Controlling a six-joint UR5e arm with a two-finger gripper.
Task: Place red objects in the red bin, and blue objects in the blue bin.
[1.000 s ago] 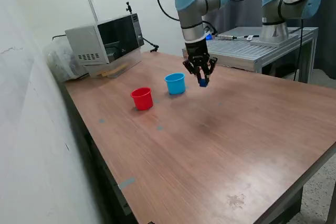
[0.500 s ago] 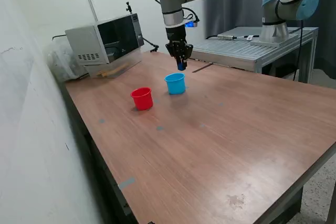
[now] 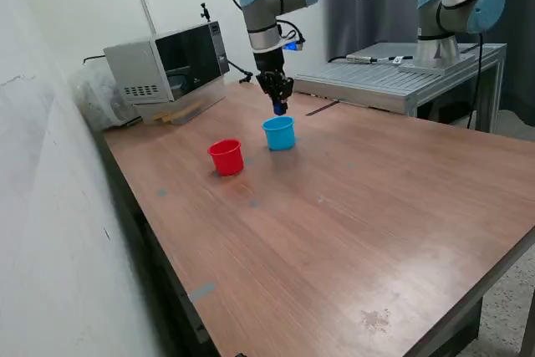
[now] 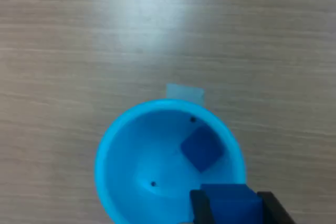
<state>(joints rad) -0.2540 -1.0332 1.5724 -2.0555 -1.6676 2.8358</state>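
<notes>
Nearest the wrist camera, the gripper (image 4: 231, 207) is closed on a dark blue cube (image 4: 231, 203), poised over the rim of the blue bin (image 4: 113, 153). Below, a second blue cube (image 4: 202, 149) already rests inside. Beyond, the red bin (image 3: 226, 157) stands beside it; its contents cannot be seen.

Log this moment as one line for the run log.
gripper: shut on dark blue cube | above light blue plastic cup | cup holds one blue cube | red plastic cup beside
</notes>
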